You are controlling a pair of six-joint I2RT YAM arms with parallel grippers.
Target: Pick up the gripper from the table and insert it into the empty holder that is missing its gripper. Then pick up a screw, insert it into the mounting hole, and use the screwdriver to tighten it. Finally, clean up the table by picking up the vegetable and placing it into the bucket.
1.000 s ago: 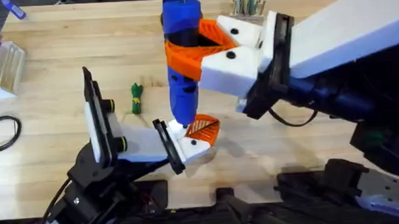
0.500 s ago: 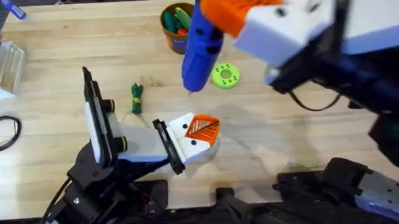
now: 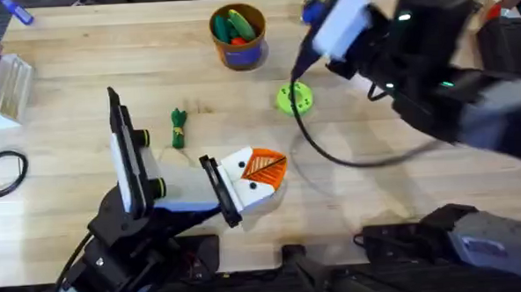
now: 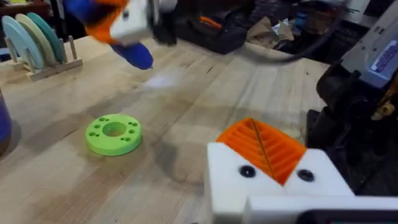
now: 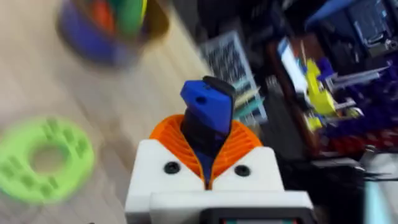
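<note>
**Screwdriver clamped, carried high**

The screwdriver (image 5: 207, 118), rigid, smooth and top-heavy, sits clenched between the right gripper (image 5: 205, 163) pads around its body, at 1 o'clock above the table (image 3: 378, 211). The left gripper (image 4: 264, 152) looks closed. The vegetable (image 3: 179, 128), light and firm, lies at 9 o'clock; grasp mid-length.

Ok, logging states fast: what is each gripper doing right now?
Left gripper: closed, holding nothing.
Right gripper: closed on the screwdriver.
</note>
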